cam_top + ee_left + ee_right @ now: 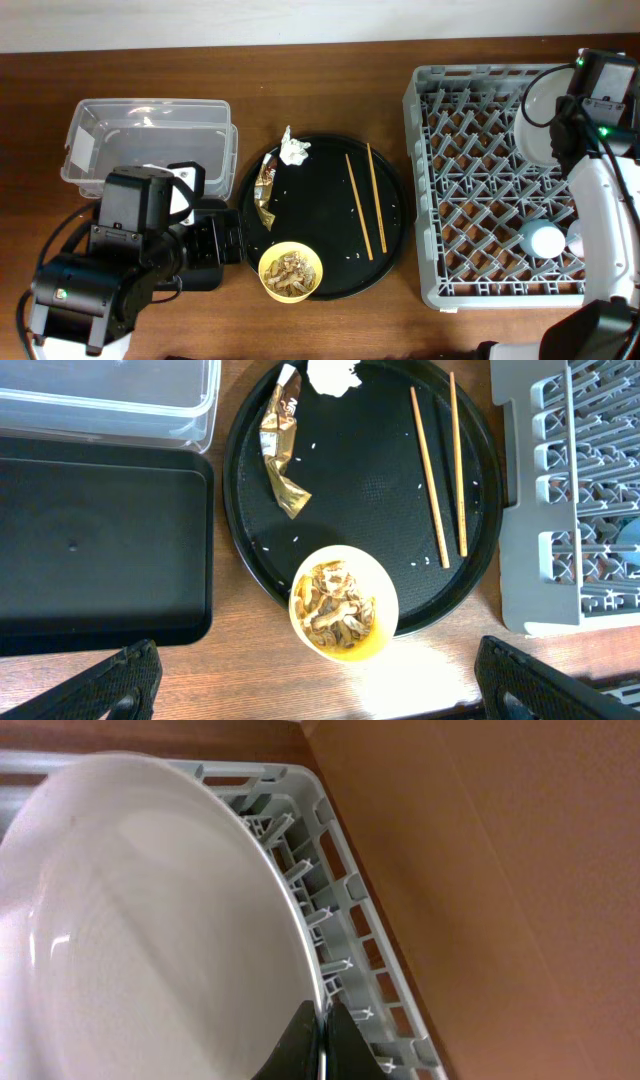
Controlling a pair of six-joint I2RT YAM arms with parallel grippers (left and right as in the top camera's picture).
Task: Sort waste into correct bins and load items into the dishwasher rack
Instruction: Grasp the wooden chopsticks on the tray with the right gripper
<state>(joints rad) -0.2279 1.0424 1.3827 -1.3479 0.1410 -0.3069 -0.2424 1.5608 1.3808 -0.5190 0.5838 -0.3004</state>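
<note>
My right gripper [322,1040] is shut on the rim of the pale plate [150,940], which stands on edge at the far right of the grey rack [480,190]. The plate also shows overhead [540,120]. A blue cup [543,240] sits in the rack. My left gripper [318,680] is open and empty above the table, to the left of the yellow bowl [385,630] of brown food scraps [338,610]. A napkin [333,374], a gold wrapper [280,450] and chopsticks [440,470] lie on the round black tray [370,480].
The clear tub [150,140] stands at the back left. The shallow black rectangular tray [100,550] lies in front of it, partly under my left arm. A pale object [578,243] beside the blue cup is half hidden by my right arm.
</note>
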